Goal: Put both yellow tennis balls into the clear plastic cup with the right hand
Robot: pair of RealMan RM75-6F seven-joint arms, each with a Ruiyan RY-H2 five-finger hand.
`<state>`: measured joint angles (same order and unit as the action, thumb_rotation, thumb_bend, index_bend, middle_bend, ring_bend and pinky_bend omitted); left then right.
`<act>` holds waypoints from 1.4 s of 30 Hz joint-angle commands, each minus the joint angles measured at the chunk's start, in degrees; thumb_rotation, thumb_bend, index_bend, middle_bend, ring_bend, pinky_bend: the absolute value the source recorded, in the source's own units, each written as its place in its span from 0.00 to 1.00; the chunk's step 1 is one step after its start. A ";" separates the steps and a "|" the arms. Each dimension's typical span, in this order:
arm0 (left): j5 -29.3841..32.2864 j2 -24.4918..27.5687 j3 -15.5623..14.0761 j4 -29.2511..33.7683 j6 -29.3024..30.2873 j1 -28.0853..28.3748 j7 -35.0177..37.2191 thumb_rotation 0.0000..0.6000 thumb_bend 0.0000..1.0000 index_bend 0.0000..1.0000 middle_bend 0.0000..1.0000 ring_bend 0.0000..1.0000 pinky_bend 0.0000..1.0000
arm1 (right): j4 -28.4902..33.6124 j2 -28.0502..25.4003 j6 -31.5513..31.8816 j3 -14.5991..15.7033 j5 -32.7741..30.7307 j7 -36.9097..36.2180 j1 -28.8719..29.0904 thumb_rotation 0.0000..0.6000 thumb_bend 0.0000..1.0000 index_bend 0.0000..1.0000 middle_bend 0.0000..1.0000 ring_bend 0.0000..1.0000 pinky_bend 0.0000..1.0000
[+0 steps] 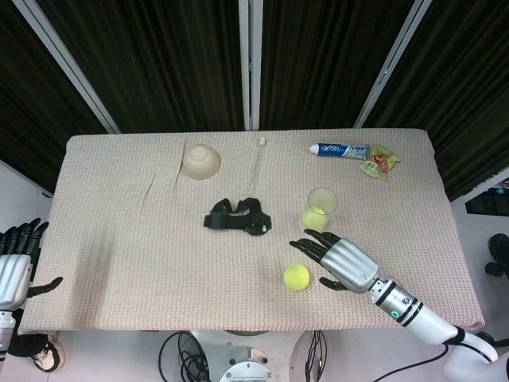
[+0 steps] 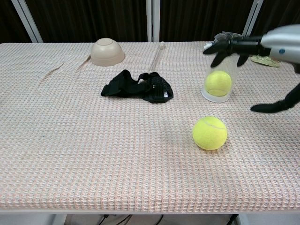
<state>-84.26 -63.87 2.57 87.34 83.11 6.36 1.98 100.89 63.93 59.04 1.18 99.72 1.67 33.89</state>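
A clear plastic cup (image 1: 322,208) (image 2: 220,79) stands upright right of the table's middle with one yellow tennis ball (image 1: 312,217) (image 2: 218,83) inside it. The second tennis ball (image 1: 297,277) (image 2: 209,133) lies on the cloth nearer the front edge. My right hand (image 1: 338,261) (image 2: 255,46) hovers open, fingers spread, just right of the loose ball and in front of the cup, holding nothing. My left hand (image 1: 16,256) hangs open off the table's left edge, seen only in the head view.
A black strap bundle (image 1: 238,216) (image 2: 138,86) lies left of the cup. An upturned beige bowl (image 1: 201,160) (image 2: 107,51) and a thin clear rod (image 1: 258,159) sit further back. A toothpaste tube (image 1: 339,150) and a snack packet (image 1: 379,162) lie at the back right.
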 commanded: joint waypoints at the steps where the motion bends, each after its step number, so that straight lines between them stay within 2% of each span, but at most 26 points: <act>1: -0.20 0.08 -0.10 0.07 -0.01 -0.01 0.25 1.00 0.09 0.01 0.00 0.00 0.00 | -4.15 2.01 -3.46 2.38 -0.52 -0.80 0.68 1.00 0.18 0.04 0.15 0.07 0.26; 5: 0.71 0.00 0.15 -0.04 -0.55 0.06 0.05 1.00 0.09 0.01 0.00 0.00 0.00 | -7.95 5.26 -4.89 3.66 0.02 -2.65 1.13 1.00 0.18 0.02 0.11 0.04 0.26; 12: 1.16 0.59 0.09 0.23 -1.55 0.23 1.02 1.00 0.09 0.01 0.00 0.00 0.00 | -11.31 9.95 -5.18 3.77 0.80 -4.24 2.23 1.00 0.18 0.00 0.10 0.02 0.26; 19: 1.75 0.99 0.31 0.12 -1.64 0.05 1.89 1.00 0.09 0.01 0.00 0.00 0.00 | -13.24 13.36 -5.96 3.21 -0.73 -3.08 2.81 1.00 0.20 0.01 0.16 0.05 0.27; 23: 2.39 1.55 0.20 0.91 -2.35 -0.05 2.40 1.00 0.09 0.01 0.00 0.00 0.00 | -14.36 15.11 -5.29 2.74 -1.32 -2.66 2.77 1.00 0.23 0.14 0.22 0.15 0.36; 25: 2.61 1.82 0.18 1.22 -2.60 -0.04 2.35 1.00 0.09 0.01 0.00 0.00 0.00 | -15.06 15.91 -4.87 2.64 -1.32 -2.51 2.76 1.00 0.28 0.23 0.27 0.23 0.43; 29: 3.08 2.02 0.32 1.48 -2.68 -0.12 2.06 1.00 0.09 0.01 0.00 0.00 0.00 | -16.52 17.66 -3.56 2.60 -0.95 -2.78 2.71 1.00 0.32 0.34 0.33 0.30 0.50; 34: 3.39 2.29 0.40 1.60 -2.85 -0.19 2.31 1.00 0.09 0.01 0.00 0.00 0.00 | -17.56 18.48 -1.77 2.62 -0.72 -2.14 2.24 1.00 0.35 0.54 0.46 0.44 0.62; 39: 3.22 2.38 0.35 1.69 -2.78 -0.24 2.39 1.00 0.09 0.01 0.00 0.00 0.00 | -14.91 15.72 3.16 1.12 0.35 -2.97 1.85 1.00 0.35 0.56 0.47 0.45 0.63; 42: 3.12 2.38 0.27 1.86 -2.88 -0.20 2.04 1.00 0.09 0.01 0.00 0.00 0.00 | -11.82 12.52 6.69 -1.18 0.50 -2.42 1.77 1.00 0.35 0.56 0.47 0.45 0.63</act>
<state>-81.13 -61.48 2.86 89.17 80.24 6.16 4.04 86.76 78.80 63.24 1.79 99.88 -0.96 35.82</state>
